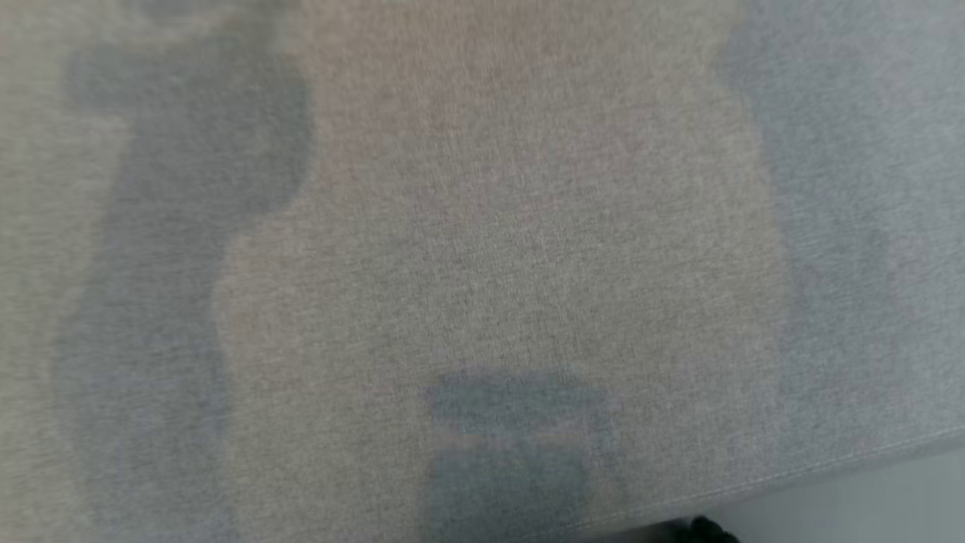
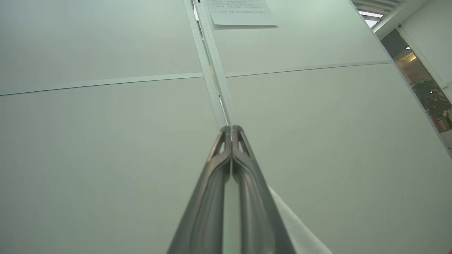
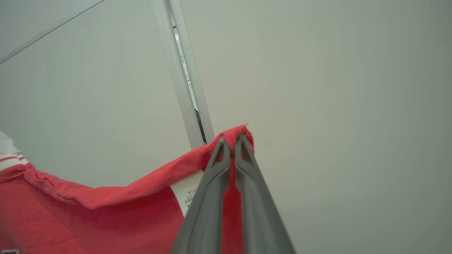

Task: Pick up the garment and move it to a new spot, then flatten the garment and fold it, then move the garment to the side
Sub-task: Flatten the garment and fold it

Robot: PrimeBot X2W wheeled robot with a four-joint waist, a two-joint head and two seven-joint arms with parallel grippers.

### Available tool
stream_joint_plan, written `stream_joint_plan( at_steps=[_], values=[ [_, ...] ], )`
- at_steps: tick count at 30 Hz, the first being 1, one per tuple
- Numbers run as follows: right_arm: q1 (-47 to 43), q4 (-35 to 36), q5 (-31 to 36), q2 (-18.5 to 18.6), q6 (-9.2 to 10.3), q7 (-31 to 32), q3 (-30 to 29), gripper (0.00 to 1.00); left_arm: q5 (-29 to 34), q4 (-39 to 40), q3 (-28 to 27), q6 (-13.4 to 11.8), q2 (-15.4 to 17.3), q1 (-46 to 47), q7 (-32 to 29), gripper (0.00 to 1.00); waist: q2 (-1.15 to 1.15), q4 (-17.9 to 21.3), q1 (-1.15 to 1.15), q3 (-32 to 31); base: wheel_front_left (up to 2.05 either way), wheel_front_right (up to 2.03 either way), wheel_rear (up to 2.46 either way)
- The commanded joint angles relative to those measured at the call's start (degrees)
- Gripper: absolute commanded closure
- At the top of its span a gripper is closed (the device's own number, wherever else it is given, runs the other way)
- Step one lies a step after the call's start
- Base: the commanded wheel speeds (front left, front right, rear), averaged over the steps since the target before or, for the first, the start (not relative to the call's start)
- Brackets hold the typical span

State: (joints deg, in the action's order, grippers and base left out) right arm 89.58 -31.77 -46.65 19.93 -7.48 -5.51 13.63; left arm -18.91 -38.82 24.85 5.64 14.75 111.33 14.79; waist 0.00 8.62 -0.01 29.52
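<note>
The garment [image 3: 88,211] is red, with a white label [image 3: 189,195] and a white part with red stripes [image 3: 9,158] at the far left of the right wrist view. My right gripper [image 3: 233,139] is shut on its red edge, which pokes out past the tips, and holds it up before a pale wall. My left gripper [image 2: 231,128] is shut too, pointing up at the wall. A white piece of cloth [image 2: 300,229] hangs out from beside its fingers. The head view gives a blurred grey fabric surface [image 1: 482,249] with soft shadows across it.
The grey surface ends at a seamed front edge [image 1: 829,464] at the lower right, with pale floor beyond. A small dark thing [image 1: 705,529] sits at the bottom edge. The wall has a vertical panel joint [image 2: 212,70] and a posted paper sheet [image 2: 240,12].
</note>
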Motion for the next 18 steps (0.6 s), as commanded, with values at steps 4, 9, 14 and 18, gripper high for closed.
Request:
stream_joint_plan(
  at_steps=[4,9,14,18],
  values=[
    [1.18,-3.22,-2.25,0.73,-0.02,-5.59,5.22,1.00,2.79,11.40,-5.95,0.62,-0.02,-4.16,0.23,1.00,0.00,1.92,0.01,18.59,0.00,0.00,0.00],
    [-1.71,-7.27,-5.44,3.67,-0.01,-8.11,12.38,1.00,1.52,20.89,-12.74,1.70,-2.35,-17.38,0.30,1.00,0.00,-0.70,0.01,20.05,0.00,0.00,0.00],
    [-6.71,-8.63,-9.53,6.38,-0.01,-9.35,16.62,1.00,-3.84,28.90,-13.76,1.83,-1.96,-33.74,0.30,1.00,0.00,-2.92,0.01,17.78,0.00,0.00,0.00],
    [-12.63,-6.96,-12.95,9.42,0.00,-9.79,18.04,1.00,-8.64,35.38,-13.24,1.86,-1.32,-46.79,0.31,1.00,0.00,-3.97,0.01,13.83,0.00,0.00,0.00]
  ],
)
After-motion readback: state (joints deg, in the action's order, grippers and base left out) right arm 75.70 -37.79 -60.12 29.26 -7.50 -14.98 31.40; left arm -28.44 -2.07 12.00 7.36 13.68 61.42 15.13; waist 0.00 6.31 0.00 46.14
